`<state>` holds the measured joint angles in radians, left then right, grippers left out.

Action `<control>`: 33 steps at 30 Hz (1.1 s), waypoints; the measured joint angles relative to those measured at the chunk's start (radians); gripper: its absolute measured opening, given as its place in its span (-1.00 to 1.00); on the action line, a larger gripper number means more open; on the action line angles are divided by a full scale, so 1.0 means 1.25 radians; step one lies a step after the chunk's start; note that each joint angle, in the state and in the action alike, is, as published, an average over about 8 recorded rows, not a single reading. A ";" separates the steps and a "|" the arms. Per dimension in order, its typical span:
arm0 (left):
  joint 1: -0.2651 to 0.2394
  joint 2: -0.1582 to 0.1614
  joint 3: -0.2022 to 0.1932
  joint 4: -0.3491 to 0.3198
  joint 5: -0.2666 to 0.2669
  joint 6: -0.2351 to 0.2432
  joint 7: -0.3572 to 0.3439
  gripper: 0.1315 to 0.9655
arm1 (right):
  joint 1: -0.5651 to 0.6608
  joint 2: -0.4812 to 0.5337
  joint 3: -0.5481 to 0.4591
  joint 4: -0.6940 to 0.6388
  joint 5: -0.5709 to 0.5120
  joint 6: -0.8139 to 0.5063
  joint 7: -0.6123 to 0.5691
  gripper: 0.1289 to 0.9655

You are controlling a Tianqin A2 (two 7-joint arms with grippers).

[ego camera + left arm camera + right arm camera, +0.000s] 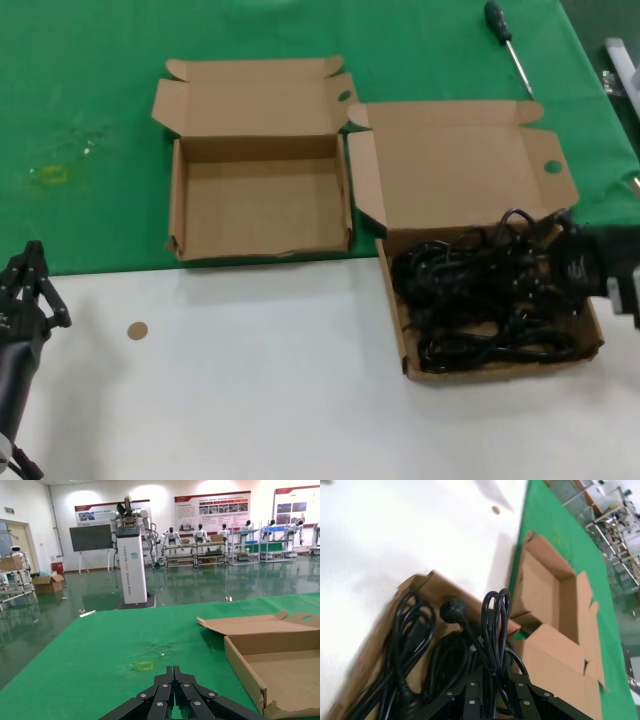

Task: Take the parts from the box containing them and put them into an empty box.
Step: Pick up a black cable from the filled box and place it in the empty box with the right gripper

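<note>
In the head view, tangled thin black rubber power cords (490,290) fill the larger brown cardboard box (415,355) at lower right on the surface (250,380). The smaller brown cardboard box (260,205), upper centre, lies bare inside. The right gripper (585,262) reaches in from the right edge; the left gripper (25,285) waits lower left.

The left wrist view shows its jaws pressed together.

The right wrist view shows jaws clenched on one looped cord bundle (495,625).
</note>
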<state>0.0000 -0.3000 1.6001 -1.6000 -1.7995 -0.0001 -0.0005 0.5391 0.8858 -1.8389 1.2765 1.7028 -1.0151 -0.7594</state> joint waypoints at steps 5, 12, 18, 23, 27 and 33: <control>0.000 0.000 0.000 0.000 0.000 0.000 0.000 -0.95 | 0.039 0.006 -0.001 0.004 0.001 -0.018 0.069 -0.76; 0.000 0.000 0.000 0.000 0.000 0.000 0.000 -0.95 | 0.129 -0.020 -0.009 -0.030 -0.015 -0.024 0.107 -0.77; 0.000 0.000 0.000 0.000 0.000 0.000 0.000 -0.95 | 0.199 -0.071 -0.031 -0.047 -0.039 -0.010 0.139 -0.77; 0.000 0.000 0.000 0.000 0.000 0.000 0.000 -0.95 | 0.233 -0.132 -0.061 -0.051 -0.062 0.010 0.167 -0.77; 0.000 0.000 0.000 0.000 0.000 0.000 0.000 -0.95 | 0.248 -0.188 -0.086 -0.054 -0.080 0.035 0.183 -0.77; 0.000 0.000 0.000 0.000 0.000 0.000 0.000 -0.95 | 0.264 -0.276 -0.120 -0.089 -0.106 0.080 0.177 -0.77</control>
<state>0.0000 -0.3000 1.6000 -1.6000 -1.7996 0.0000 -0.0005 0.8689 0.5406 -1.9894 1.1649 1.5706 -0.9147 -0.5384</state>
